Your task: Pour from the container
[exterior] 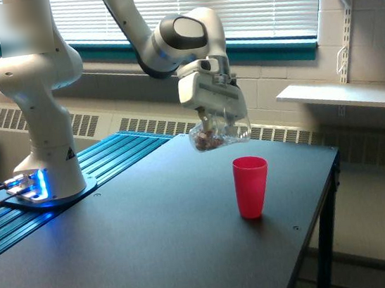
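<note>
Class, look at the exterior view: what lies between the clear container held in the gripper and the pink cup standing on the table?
Nothing. In the exterior view, the clear container hangs tilted in the gripper, above and to the left of the pink cup; only open air separates them.

White arm arched downward, tool [217,128] clamped, wrist tilted above the table.
</note>
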You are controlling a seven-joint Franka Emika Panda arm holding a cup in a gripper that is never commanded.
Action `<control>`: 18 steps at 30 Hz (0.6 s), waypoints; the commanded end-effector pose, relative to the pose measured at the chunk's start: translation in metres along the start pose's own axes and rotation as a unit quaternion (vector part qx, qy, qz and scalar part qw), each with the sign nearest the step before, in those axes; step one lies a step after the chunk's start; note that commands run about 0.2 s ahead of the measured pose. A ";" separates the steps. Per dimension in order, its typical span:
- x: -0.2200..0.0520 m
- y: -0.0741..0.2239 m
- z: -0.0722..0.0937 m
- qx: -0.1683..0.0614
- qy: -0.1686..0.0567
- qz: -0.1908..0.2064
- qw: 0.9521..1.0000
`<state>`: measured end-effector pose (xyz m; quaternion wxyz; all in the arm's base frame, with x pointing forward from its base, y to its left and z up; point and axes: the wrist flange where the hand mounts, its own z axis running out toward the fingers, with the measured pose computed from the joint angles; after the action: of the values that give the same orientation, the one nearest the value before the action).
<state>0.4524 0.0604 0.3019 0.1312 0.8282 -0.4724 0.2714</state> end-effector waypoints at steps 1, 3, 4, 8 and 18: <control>0.006 0.012 -0.003 0.005 0.023 -0.072 0.997; 0.011 0.015 -0.003 0.006 0.024 -0.075 0.997; 0.014 0.017 -0.002 0.003 0.027 -0.080 0.996; 0.020 0.024 0.000 -0.004 0.028 -0.087 0.996; 0.035 0.032 0.009 -0.028 0.028 -0.106 0.994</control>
<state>0.4411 0.0244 0.3133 0.1734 0.8487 -0.4161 0.2766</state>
